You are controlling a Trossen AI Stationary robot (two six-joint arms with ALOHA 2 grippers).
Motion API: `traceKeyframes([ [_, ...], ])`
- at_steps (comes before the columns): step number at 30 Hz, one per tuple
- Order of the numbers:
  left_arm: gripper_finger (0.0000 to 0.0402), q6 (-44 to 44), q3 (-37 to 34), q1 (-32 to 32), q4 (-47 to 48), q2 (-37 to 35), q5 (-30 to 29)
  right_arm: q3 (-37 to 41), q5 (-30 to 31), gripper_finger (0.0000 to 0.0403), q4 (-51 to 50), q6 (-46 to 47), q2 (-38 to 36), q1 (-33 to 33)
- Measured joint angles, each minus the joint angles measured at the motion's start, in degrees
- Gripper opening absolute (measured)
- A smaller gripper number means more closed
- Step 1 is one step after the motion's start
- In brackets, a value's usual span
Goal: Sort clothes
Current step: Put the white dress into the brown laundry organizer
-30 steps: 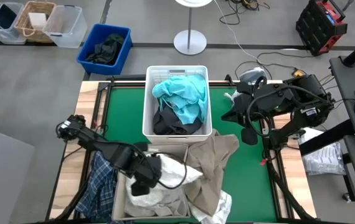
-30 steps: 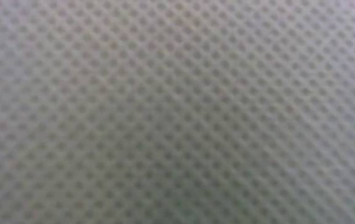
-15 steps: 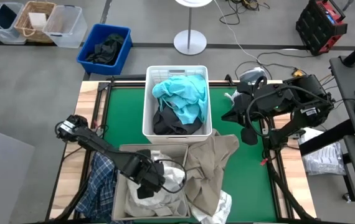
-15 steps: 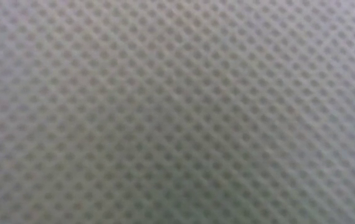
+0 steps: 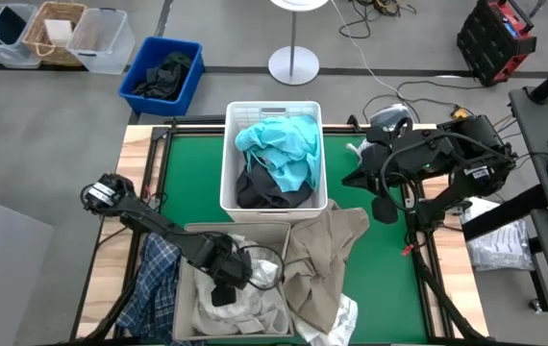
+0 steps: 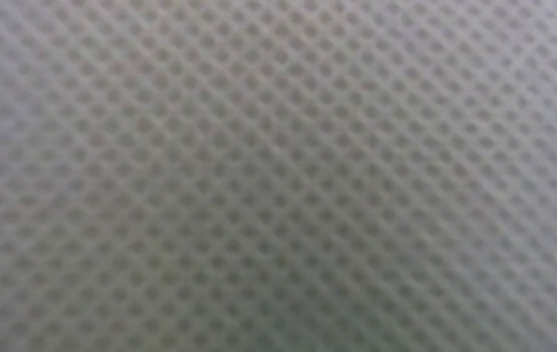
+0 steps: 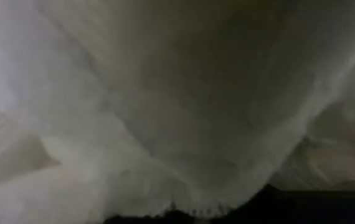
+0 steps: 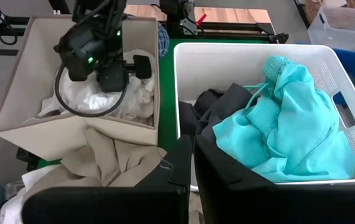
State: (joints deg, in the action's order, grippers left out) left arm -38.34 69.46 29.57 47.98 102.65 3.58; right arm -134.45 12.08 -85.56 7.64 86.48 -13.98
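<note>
Down inside the beige fabric bin (image 5: 189,288) at the near edge of the bench (image 5: 380,259), the left hand (image 5: 224,291) is pinched shut among the white clothes (image 5: 255,298), lowering one it had lifted; whether cloth is still caught I cannot tell. A beige garment (image 5: 327,255) draped over the bin's right wall crowds it. The teal garment (image 5: 284,144) and dark grey garment (image 5: 269,190) lie sorted in the white basket (image 5: 272,109) beyond; the plaid shirt (image 5: 154,279) hangs left. The right hand (image 5: 386,206) waits shut, empty, at right.

Two bins (image 5: 273,115) (image 5: 189,252) on the bench; at least six garments visible.

A blurred dotted mesh fills the whole low view. White cloth (image 7: 165,112) smothers the left wrist view, hiding the left tool's (image 5: 224,288) fingertips.
</note>
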Motion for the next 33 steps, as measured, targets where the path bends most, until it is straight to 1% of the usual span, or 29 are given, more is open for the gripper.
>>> traceKeyframes([
  [5, 0.0, -0.11, -3.45, -0.66, -5.28, -0.09, 1.79, 0.0, 0.02, 0.0012, 0.02, 0.14, 0.0, -0.01],
  [9, 0.0, -0.01, -2.95, -1.08, -4.66, -0.37, 2.47, 0.0, 0.04, 0.0012, 0.04, 0.3, 0.0, 0.02],
  [13, 0.0, 0.28, 1.09, -0.86, -0.88, -2.4, -0.11, 0.0, 0.09, 0.0012, 0.02, 0.75, 0.0, 0.02],
  [17, 0.0, 0.36, 6.26, -0.88, 5.93, -4.21, -1.1, 0.0, 0.11, 0.0012, 0.0, 0.79, 0.0, 0.02],
  [20, 0.0, 0.6, 9.86, -0.86, 11.7, -4.15, -1.37, 0.0, 0.09, 0.0012, 0.02, 0.79, 0.0, 0.02],
  [27, 0.0, 1.81, 17.74, -0.86, 18.63, -4.24, -1.66, 0.0, 0.09, 0.0013, 0.02, 2.16, 0.0, 0.02],
  [33, 0.0, 1.8, 26.04, -0.86, 27.92, -4.28, -2.01, 0.0, 0.07, 0.0013, 0.02, 2.45, 0.0, 0.02],
])
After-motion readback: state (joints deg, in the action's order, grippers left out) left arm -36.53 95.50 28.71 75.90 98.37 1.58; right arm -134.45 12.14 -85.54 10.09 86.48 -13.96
